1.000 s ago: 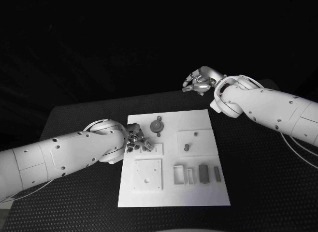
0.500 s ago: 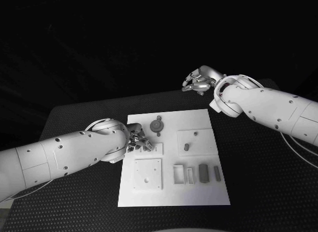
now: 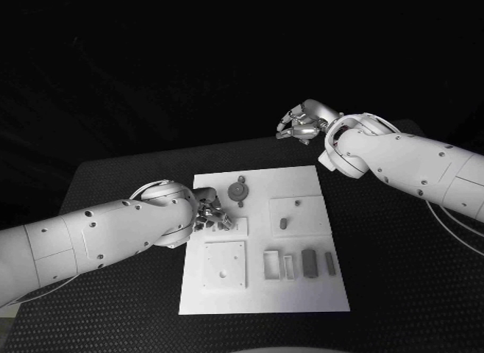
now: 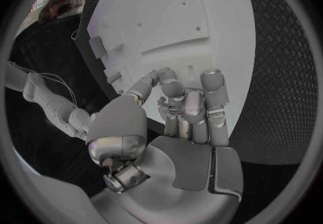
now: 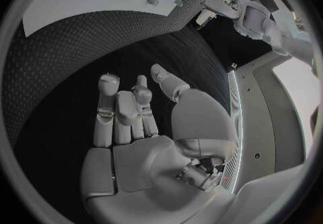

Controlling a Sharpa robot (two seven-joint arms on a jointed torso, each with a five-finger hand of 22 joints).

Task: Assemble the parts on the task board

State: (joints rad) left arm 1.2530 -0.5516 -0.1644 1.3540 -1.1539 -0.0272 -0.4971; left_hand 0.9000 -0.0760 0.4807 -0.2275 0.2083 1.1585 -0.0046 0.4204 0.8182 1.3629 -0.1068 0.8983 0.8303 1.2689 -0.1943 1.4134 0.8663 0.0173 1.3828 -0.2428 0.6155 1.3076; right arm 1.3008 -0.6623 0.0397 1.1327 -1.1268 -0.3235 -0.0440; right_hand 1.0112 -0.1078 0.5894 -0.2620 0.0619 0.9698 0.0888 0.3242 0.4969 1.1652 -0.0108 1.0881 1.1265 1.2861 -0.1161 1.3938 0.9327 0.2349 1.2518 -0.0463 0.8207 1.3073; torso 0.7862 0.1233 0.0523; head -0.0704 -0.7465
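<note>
The white task board lies in the middle of the black table. On it are a round grey part, a small grey peg and two grey bars beside a white frame. My left hand sits at the board's left edge, fingers bunched with their tips down on the board. I cannot make out whether the left hand pinches anything. My right hand hovers past the board's far right corner, fingers apart and holding nothing. The right hand is out past the table's far edge.
A white square plate with holes lies on the board's near left. Black textured mat surrounds the board. The table's far edge runs just in front of my right hand.
The left hand's fingers have shifted very slightly at the board's left edge. The right hand has stayed where it was.
</note>
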